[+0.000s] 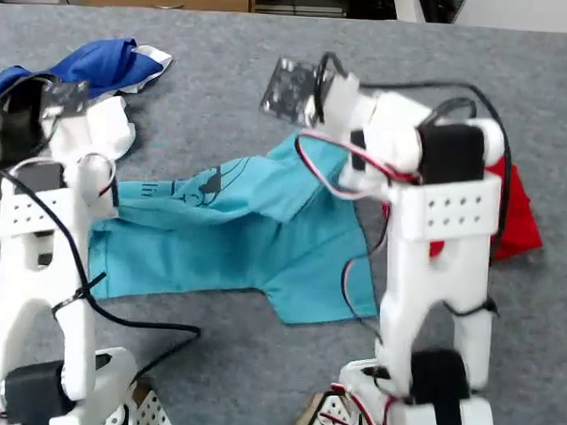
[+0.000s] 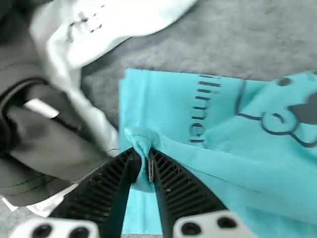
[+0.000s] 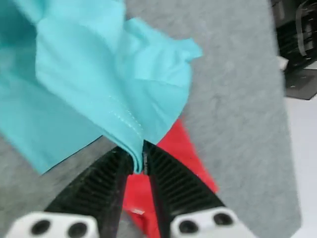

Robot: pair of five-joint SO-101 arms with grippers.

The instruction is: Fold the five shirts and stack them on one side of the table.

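My left gripper (image 2: 143,161) and right gripper (image 3: 139,159) each clench an edge of the teal shirt (image 1: 226,238) lying across the middle of the desk (image 1: 513,119), probably so both ends lift together for an even fold.

Cloth, felt, plastic
Teal shirt (image 1: 235,239) looks smooth, matt cloth; table (image 1: 225,41) wears fuzzy grey felt; left gripper (image 2: 142,154) is ribbed black plastic.

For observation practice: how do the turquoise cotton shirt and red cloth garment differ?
The turquoise cotton shirt lies spread mid-table; the red cloth garment sits at one side. The left pincer and right pincer pinch the turquoise shirt; the red garment lies ungripped. Both rest on the grey table.
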